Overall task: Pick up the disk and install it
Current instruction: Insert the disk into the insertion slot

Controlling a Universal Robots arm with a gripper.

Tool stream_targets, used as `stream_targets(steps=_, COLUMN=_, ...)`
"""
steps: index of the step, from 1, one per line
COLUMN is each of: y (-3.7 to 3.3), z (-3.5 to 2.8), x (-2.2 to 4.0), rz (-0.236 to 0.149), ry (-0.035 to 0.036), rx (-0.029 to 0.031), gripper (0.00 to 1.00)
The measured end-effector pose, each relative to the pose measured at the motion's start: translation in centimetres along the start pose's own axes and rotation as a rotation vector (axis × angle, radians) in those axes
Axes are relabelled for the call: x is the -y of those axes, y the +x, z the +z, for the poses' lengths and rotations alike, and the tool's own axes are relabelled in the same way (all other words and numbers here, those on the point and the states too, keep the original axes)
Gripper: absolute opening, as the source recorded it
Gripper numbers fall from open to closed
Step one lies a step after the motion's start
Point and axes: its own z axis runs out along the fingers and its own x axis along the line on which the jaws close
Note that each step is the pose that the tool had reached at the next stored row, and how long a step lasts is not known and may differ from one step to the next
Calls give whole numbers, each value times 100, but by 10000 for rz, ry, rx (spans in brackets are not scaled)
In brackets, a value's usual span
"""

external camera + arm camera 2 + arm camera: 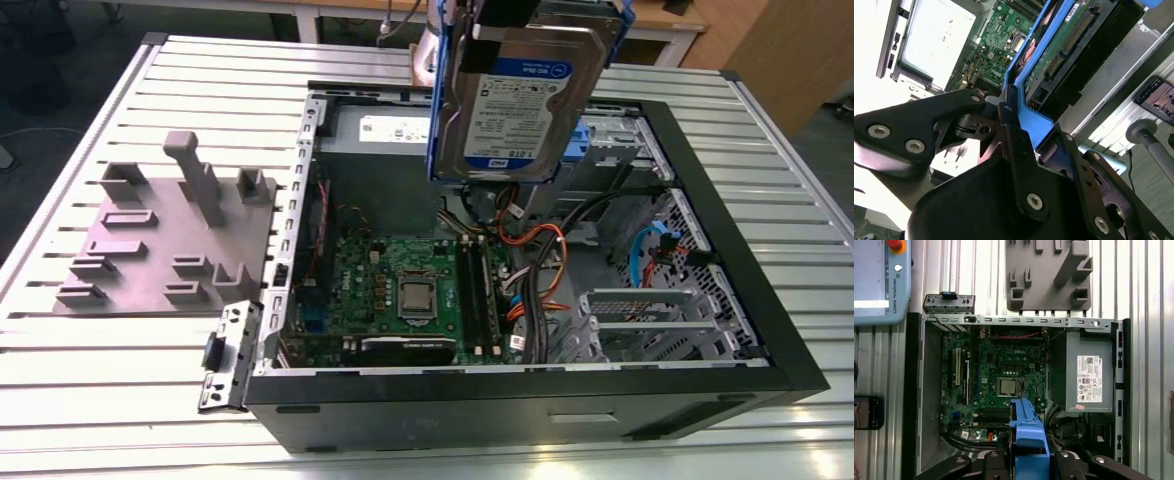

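Jaws grip disk [518, 100] by blue frame [1035, 124], upper centre of exterior view, hanging upright over open computer case [534, 400] on table [80, 400]. Carry wants firm, square hold, clear of cables [534, 236].

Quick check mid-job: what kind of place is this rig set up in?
Probably a robotics lab workbench: a slotted aluminium table carries an open computer case and a grey fixture tray, a teach pendant lies beside the case, and the gripper holds the disk above it.
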Motion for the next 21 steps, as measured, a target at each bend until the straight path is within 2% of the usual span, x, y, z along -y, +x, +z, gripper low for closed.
stream_targets(steps=5, y=0, z=0, x=24, rz=0, ry=0, rx=-1, gripper=37)
stream_targets(steps=14, y=2, z=0, x=26, rz=0, ry=0, rx=-1, gripper=37)
stream_targets(steps=21, y=65, z=-1, x=25, rz=0, ry=0, rx=-1, gripper=37)
